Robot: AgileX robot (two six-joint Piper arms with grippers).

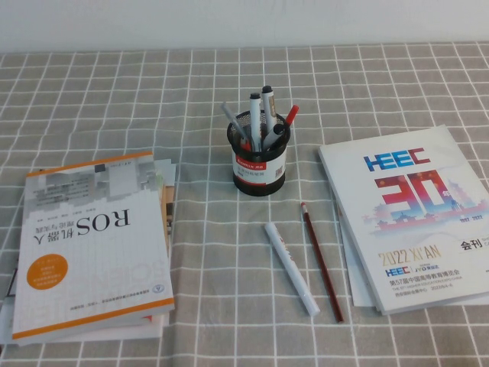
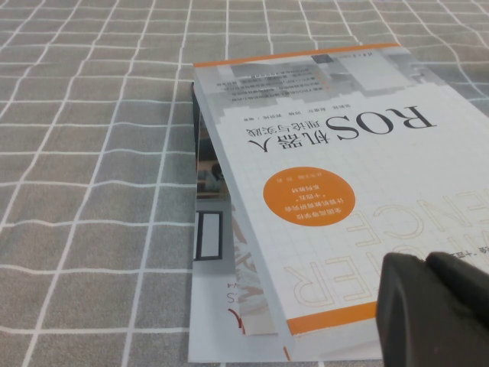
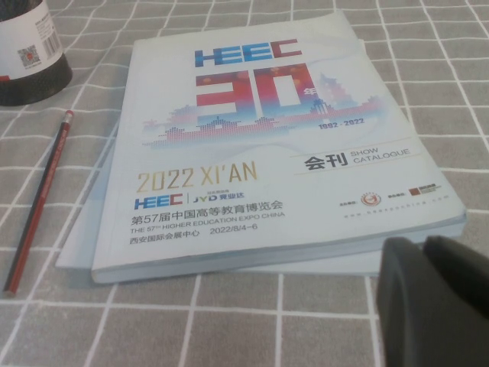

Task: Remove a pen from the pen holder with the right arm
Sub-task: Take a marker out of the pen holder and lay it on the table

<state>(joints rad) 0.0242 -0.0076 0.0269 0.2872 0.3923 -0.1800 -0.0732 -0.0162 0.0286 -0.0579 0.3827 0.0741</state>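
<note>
A black mesh pen holder point(image 1: 258, 157) stands mid-table with several pens point(image 1: 256, 115) upright in it. In front of it a white marker pen point(image 1: 291, 268) and a red pencil point(image 1: 322, 260) lie on the checked cloth. Neither arm shows in the high view. My right gripper point(image 3: 424, 248) is shut and empty, hovering low over the cloth at the near edge of the HEEC catalogue point(image 3: 267, 145); the holder's base point(image 3: 30, 53) and the pencil point(image 3: 38, 202) lie well off to its side. My left gripper point(image 2: 428, 264) is shut with nothing in it, above the ROS book point(image 2: 328, 176).
The HEEC catalogue point(image 1: 405, 214) lies on the right of the table on some loose sheets. The ROS book point(image 1: 95, 237) tops a stack of papers on the left. Grey checked cloth point(image 1: 229, 306) covers the table.
</note>
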